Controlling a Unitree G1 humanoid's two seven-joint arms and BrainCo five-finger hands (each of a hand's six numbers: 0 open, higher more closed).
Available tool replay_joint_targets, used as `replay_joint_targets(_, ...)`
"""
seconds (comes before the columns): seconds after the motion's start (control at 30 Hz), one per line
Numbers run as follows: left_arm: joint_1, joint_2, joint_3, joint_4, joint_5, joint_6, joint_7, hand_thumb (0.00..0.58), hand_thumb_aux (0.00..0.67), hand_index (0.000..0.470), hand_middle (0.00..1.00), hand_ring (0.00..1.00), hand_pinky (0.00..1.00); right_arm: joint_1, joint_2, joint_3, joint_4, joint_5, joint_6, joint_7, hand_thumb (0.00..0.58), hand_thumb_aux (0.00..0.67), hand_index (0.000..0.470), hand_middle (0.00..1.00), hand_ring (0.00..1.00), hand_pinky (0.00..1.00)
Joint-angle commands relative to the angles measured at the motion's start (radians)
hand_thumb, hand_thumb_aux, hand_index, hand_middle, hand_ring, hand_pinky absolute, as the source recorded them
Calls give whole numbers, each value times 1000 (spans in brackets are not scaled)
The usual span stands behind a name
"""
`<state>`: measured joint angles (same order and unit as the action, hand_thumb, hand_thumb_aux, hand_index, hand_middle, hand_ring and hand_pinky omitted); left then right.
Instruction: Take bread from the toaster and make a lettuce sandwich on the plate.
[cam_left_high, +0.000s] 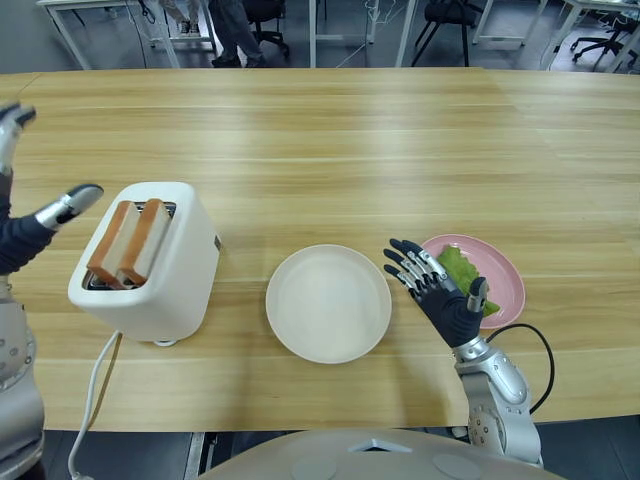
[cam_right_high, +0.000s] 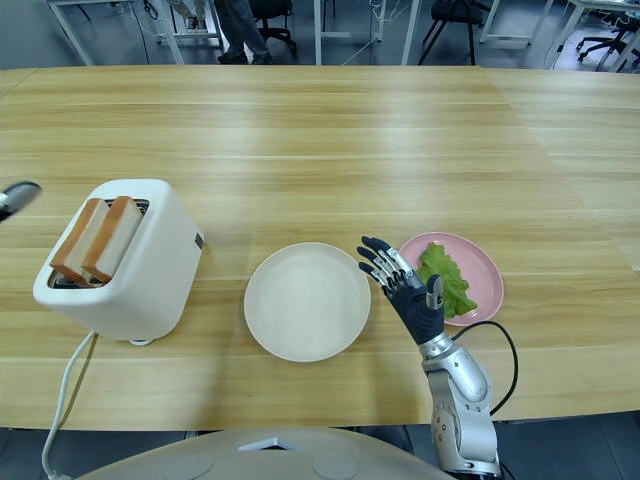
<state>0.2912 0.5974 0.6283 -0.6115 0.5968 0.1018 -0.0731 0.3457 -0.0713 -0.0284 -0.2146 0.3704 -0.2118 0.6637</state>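
A white toaster (cam_left_high: 160, 265) stands at the table's left with two slices of bread (cam_left_high: 130, 240) sticking up from its slots. An empty cream plate (cam_left_high: 328, 302) lies in the middle near the front edge. To its right a pink plate (cam_left_high: 500, 275) holds a green lettuce leaf (cam_left_high: 462, 270). My right hand (cam_left_high: 435, 290) hovers between the two plates, fingers spread, holding nothing, partly covering the lettuce. My left hand (cam_left_high: 40, 200) is raised at the far left, just left of the toaster, fingers extended and empty.
The toaster's white cord (cam_left_high: 95, 390) trails off the front edge of the wooden table (cam_left_high: 330, 150). A black cable (cam_left_high: 530, 350) loops by my right wrist. Chairs and desks stand beyond the far edge.
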Motion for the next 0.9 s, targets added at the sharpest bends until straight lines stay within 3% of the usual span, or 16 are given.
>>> replay_joint_targets(0.03, 35, 21, -56, 123, 217, 66, 23, 0, 0, 0, 0, 0, 0, -4, -21, 9, -13, -21, -11, -29, 0, 0, 0, 0, 0, 0)
replay_joint_targets(0.27, 39, 33, -134, 237, 371, 135, 21, 0, 0, 0, 0, 0, 0, 8, -51, 21, -16, -19, -23, -49, 0, 0, 0, 0, 0, 0)
replay_joint_targets(0.9, 71, -11, -303, 298, 429, 213, -18, 0, 0, 0, 0, 0, 0, 20, -89, 22, -41, -12, -25, -85, 0, 0, 0, 0, 0, 0)
